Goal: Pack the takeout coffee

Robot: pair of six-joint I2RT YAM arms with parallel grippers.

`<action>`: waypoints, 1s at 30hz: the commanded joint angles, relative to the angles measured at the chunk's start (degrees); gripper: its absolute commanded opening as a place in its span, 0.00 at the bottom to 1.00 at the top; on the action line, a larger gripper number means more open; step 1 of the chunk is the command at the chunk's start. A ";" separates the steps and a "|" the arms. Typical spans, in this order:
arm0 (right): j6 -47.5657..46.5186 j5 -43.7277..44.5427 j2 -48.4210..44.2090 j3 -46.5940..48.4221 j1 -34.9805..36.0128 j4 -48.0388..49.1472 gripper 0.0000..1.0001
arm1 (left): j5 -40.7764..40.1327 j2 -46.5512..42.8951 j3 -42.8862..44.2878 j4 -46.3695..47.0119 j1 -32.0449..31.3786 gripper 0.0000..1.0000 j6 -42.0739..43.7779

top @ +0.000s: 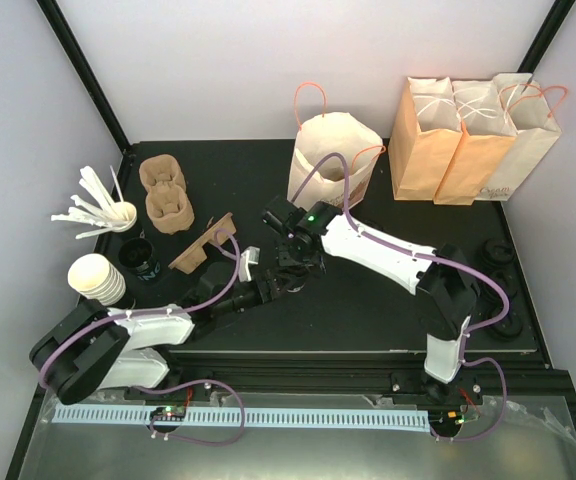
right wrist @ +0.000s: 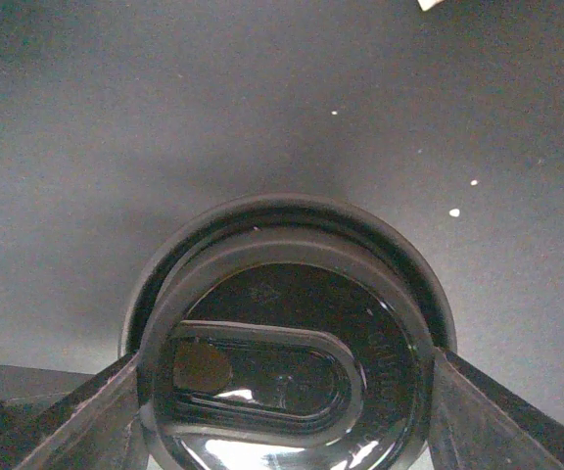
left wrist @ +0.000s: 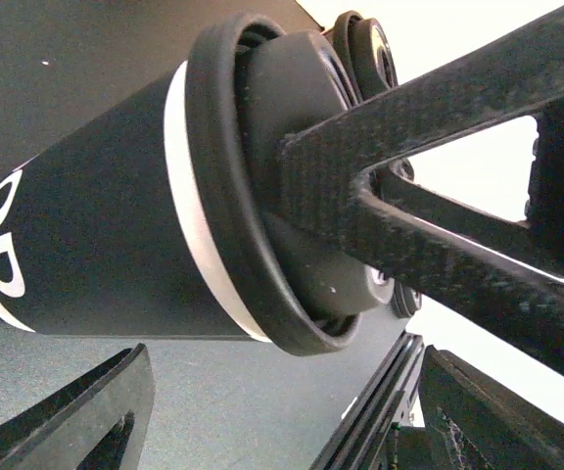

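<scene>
Well inside the worktop (top: 368, 312) edges, our right tool (right wrist: 287, 392) clamps the lidded takeout coffee (left wrist: 96, 235); left tool (left wrist: 277, 421) gapes alongside.

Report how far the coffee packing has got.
Done: the takeout coffee is lidded. In hand: the right tool straddles it from above and seems to be gripping it. The left tool is close beside it. It is mid-table, not yet in any bag, and I cannot tell whether it is lifted. Left: carry it to the open paper bag at the back and lower it in.
</scene>
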 commanded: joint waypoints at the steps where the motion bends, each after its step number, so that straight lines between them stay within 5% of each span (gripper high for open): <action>1: 10.41 -4.44 2.89 1.01 0.33 -4.80 0.69 | -1.59 2.56 -0.24 6.10 -0.29 0.76 -1.75; 9: 13.06 -5.65 3.81 2.21 0.38 -5.42 0.67 | -1.69 5.48 -0.46 7.80 -0.34 0.63 -2.50; 25: 10.92 -2.80 4.79 1.15 1.57 -6.72 0.67 | -0.76 6.54 -2.16 10.55 2.83 0.68 -2.22; 30: 10.86 -1.83 5.39 1.03 2.42 -7.17 0.67 | -1.40 5.47 -2.44 6.38 3.64 0.60 -2.28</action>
